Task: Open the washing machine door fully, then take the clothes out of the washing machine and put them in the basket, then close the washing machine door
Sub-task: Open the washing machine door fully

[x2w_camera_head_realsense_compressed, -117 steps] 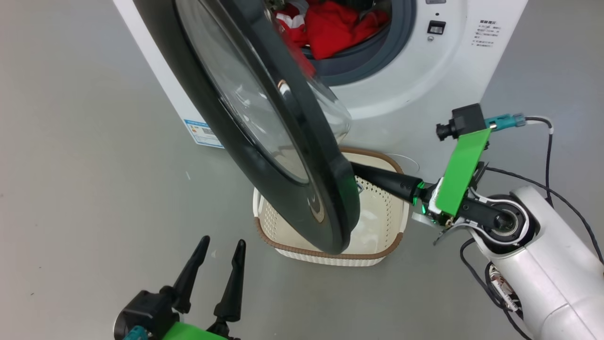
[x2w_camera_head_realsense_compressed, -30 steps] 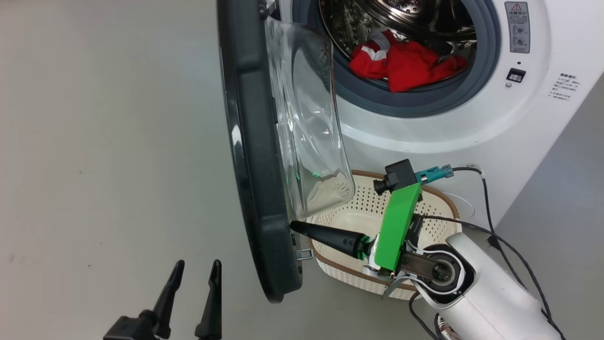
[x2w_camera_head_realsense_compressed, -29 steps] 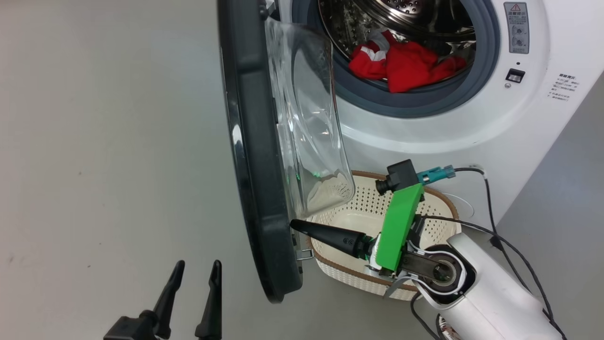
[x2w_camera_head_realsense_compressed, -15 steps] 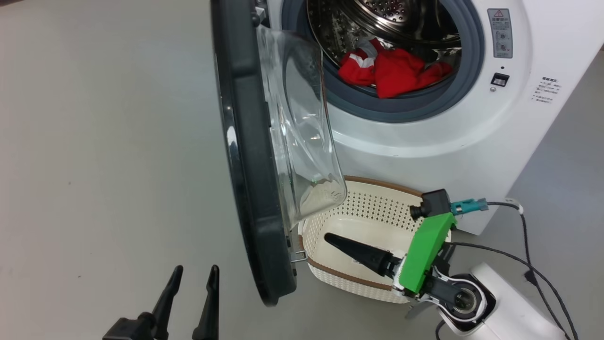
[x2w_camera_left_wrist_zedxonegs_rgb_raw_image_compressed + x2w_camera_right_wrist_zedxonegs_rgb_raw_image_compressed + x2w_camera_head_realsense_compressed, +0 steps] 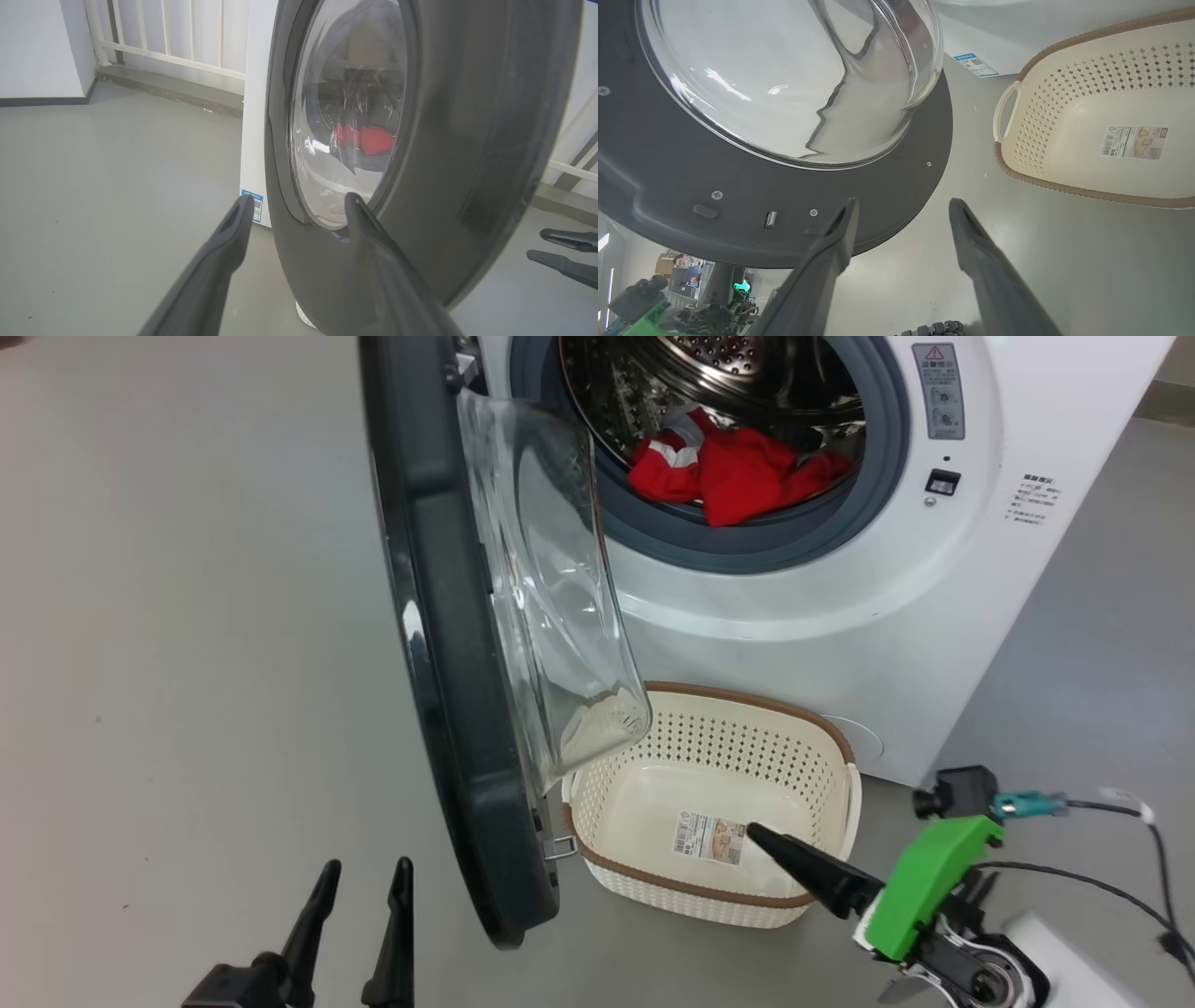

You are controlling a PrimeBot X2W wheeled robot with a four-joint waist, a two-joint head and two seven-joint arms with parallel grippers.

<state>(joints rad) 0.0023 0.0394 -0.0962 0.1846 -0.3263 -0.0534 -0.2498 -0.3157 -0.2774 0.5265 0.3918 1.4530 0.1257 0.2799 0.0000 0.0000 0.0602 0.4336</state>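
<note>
Door state: washing machine door (image 5: 439,644) stands open, edge-on in the head view, roughly square to the front of the washing machine (image 5: 803,607). The glass window (image 5: 541,579) bulges toward the drum side. Drum mouth unobstructed, with its grey seal exposed all round.

Clothes (image 5: 738,476): red heap with white trim, inside the drum, lying at the lower lip of the opening against the seal.

Basket (image 5: 700,887): on the floor (image 5: 187,616) directly below the opening, just beside the door's inner face. A label (image 5: 711,836) lies on its bottom. In the right wrist view a strip of bare floor separates the door's black rim from the basket's near handle (image 5: 1004,112); not touching.

Right hand (image 5: 903,201): fingers spread wide, nothing between them. In the head view one finger overlaps the basket's front right rim, tip near the label. Height above the basket: cannot tell. The wrist view has the fingers framing the floor gap, the door rim's lower edge just past the left finger.

Left hand (image 5: 367,865): fingers apart, empty, low on the outer side of the door, clear of its rim. Broad open floor to its left.
</note>
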